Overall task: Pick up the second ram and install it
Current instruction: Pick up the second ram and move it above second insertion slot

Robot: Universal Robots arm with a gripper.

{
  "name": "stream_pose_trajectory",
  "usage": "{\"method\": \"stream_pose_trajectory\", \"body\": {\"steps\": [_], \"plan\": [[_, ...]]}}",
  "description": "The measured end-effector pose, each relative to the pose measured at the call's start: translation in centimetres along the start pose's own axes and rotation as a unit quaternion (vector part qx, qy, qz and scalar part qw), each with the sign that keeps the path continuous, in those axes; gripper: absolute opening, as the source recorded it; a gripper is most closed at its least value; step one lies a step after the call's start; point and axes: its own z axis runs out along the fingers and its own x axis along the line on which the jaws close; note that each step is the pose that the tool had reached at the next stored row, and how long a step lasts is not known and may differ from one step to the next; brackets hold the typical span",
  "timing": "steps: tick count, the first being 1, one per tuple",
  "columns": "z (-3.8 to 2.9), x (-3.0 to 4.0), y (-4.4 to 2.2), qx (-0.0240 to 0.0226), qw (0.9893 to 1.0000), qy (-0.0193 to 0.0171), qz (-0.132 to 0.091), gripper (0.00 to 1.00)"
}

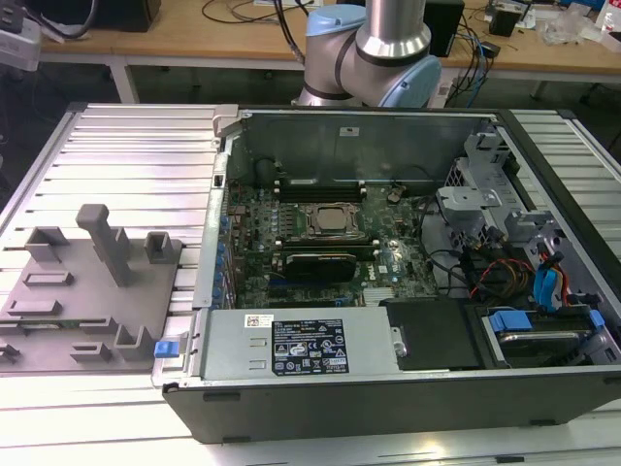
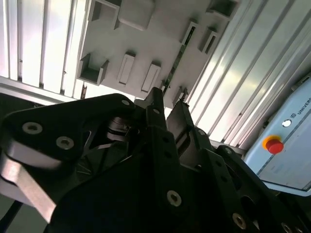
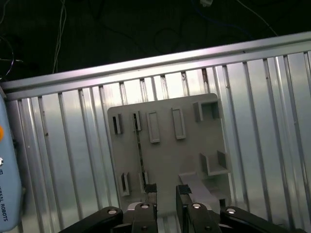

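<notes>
As I judge it, the job has barely begun: my claw [image 3: 166, 188] hangs over the grey tray [image 3: 170, 155] with its fingers a little apart and nothing between them. The second ram stick [image 3: 140, 155] stands on edge in the tray's slots, below the claw and just to one side of the gap between the fingers, so it is not yet gripped. Gripping it, lifting it and seating it in the open computer [image 1: 388, 408] all remain undone.
</notes>
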Motion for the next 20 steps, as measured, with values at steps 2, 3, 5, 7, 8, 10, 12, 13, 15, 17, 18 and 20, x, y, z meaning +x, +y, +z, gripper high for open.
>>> {"method": "stream_pose_trajectory", "body": {"steps": [2,3,5,7,8,10,12,13,15,17,18,20], "plan": [[0.37,0.0,0.0,0.0,1.0,0.0,0.0,0.3],[0.56,-0.01,-0.01,0.0,1.0,0.0,0.0,0.3],[0.91,-0.02,-0.01,0.0,1.0,0.0,0.0,0.3],[1.19,-0.02,-0.02,0.0,1.0,0.0001,0.0,0.3],[1.31,-0.02,-0.02,0.0,1.0,0.0,0.0,0.3],[1.44,-0.02,-0.02,0.0,1.0,0.0,0.0,0.3],[1.56,-0.02,-0.02,0.0,1.0,0.0,0.0,0.3],[1.65,-0.02,-0.02,0.0,1.0,0.0,0.0,0.3],[1.78,-0.03,-0.02,0.0,1.0,0.0,0.0,0.3],[1.95,-0.03,-0.02,0.0,1.0,0.0,0.0,0.3],[2.02,-0.03,-0.03,0.0,1.0,0.0001,0.0,0.3],[2.08,-0.03,-0.03,-0.0001,1.0,0.0001,0.0,0.3]]}}
